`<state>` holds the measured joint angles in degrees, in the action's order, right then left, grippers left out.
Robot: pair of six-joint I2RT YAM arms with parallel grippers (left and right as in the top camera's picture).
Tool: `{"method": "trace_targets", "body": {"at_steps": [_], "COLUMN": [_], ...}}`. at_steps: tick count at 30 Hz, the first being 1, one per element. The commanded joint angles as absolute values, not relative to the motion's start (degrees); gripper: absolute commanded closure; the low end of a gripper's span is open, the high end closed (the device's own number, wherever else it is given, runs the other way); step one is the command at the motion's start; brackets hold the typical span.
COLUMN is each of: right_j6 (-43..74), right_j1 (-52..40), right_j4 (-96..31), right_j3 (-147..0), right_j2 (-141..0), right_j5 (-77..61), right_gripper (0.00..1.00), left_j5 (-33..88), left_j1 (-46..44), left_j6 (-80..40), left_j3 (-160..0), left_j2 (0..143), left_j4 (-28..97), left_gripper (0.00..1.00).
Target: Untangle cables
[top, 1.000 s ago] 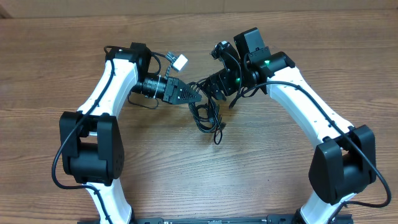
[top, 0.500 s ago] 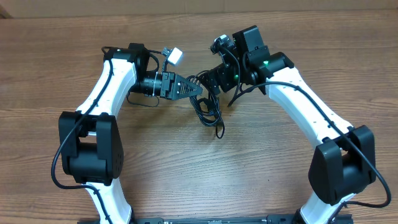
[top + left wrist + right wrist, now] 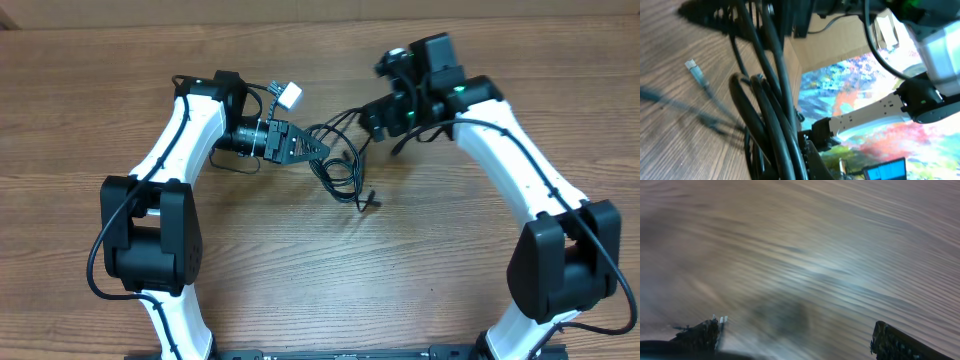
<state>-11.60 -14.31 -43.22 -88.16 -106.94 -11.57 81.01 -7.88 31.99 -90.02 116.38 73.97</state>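
My left pincer (image 3: 312, 148) is clamped tight on the cables (image 3: 338, 172), 1 loose black tangle at the centre of the overhead frame, with a plug end (image 3: 372, 201) trailing lower right over the worktop (image 3: 300, 260). My right pincer (image 3: 800, 333), upper right, gapes wide, holding nothing.

Above a brown wood-grain table (image 3: 420, 270) hangs a loose bunch of thin black cables (image 3: 338, 176) near its middle, one plug end (image 3: 371, 202) dangling over bare wood.
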Motion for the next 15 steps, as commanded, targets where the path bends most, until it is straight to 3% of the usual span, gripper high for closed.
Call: {"method": "trace_targets", "body": {"at_steps": [1,15], "right_j6": [-10.35,-10.33], "right_j1": [-5.89,-4.47], "right_j4": [-42.48,-44.77], "right_j3": [-89.32,-89.32], "right_j2": [-106.65,-106.65], "right_j5": [-0.71,-6.11], "right_gripper": [0.04,0.05], "left_j5": [80.25,65.80], "left_j1": [-7.51,-7.51], "left_j6": [33.26,33.23], "left_j3": [-90.28,-90.28], "left_j2": [115.61,115.61], "left_j4": [75.83,76.12], "left_gripper": [0.96,0.96]}}
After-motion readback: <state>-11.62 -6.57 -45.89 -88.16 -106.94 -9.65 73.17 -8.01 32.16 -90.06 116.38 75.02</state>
